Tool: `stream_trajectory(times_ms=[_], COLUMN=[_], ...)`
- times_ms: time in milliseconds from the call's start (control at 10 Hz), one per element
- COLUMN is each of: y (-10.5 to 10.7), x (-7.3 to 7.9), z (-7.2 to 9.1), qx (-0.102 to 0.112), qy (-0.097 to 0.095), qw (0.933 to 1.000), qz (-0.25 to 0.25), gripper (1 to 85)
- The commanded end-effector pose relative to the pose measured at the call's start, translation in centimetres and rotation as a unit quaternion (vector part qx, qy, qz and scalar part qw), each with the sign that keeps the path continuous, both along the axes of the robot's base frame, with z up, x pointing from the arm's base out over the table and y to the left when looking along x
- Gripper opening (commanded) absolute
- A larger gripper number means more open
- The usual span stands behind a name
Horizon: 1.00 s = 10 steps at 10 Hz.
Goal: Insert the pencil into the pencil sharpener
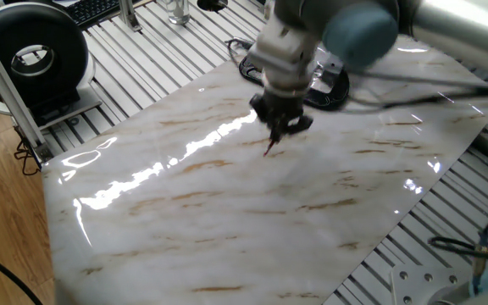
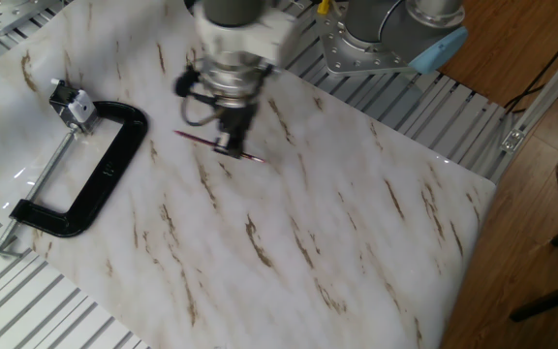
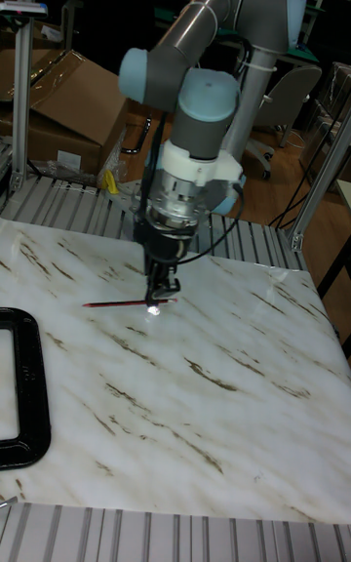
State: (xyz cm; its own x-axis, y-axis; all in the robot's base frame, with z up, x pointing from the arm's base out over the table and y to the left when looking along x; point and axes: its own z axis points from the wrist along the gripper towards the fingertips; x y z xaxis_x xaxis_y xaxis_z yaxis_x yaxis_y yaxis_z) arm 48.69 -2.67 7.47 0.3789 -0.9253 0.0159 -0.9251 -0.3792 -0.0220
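My gripper (image 2: 227, 147) is shut on the dark red pencil (image 2: 190, 138), which it holds roughly level just above the marble board (image 2: 356, 242). The pencil's longer end points toward the pencil sharpener (image 2: 74, 105), a small grey unit held in the jaw of a black C-clamp (image 2: 114, 165) at the board's left. A clear gap separates the pencil tip from the sharpener. In the tall fixed view the pencil (image 3: 112, 303) sticks out left of the gripper (image 3: 159, 297), and only the clamp's edge (image 3: 21, 396) shows. In one fixed view the arm partly hides the sharpener.
The marble board lies on a slatted aluminium table (image 1: 159, 59). A black round device (image 1: 36, 55) stands off the board's corner. Cables (image 1: 413, 80) trail from the arm. A cardboard box (image 3: 58, 103) sits behind the table.
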Motion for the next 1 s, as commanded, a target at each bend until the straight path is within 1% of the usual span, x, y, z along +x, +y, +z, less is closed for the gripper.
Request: stream_trajectory(times_ms=[0, 100, 200, 300, 400, 500, 700, 800, 900], y=[-4.4, -4.4, -4.0, -3.6, -3.8, -3.7, -4.0, -4.3, -5.0], x=[1.5, 1.6, 1.6, 1.8, 2.6, 3.1, 3.7, 3.7, 3.8], z=[0.3, 0.3, 0.3, 0.3, 0.4, 0.4, 0.4, 0.4, 0.5], qx=[0.006, 0.006, 0.013, 0.021, 0.018, 0.021, 0.014, 0.009, -0.005], qy=[0.008, 0.005, 0.005, 0.002, -0.014, -0.023, -0.036, -0.035, -0.037], qw=[0.9991, 0.9992, 0.9995, 0.9997, 0.9997, 0.9994, 0.9992, 0.9992, 0.9993], qz=[0.041, 0.039, 0.03, 0.009, -0.004, -0.015, -0.015, -0.015, -0.004], gripper=[1.0, 1.0, 1.0, 1.0, 1.0, 1.0, 1.0, 1.0, 1.0])
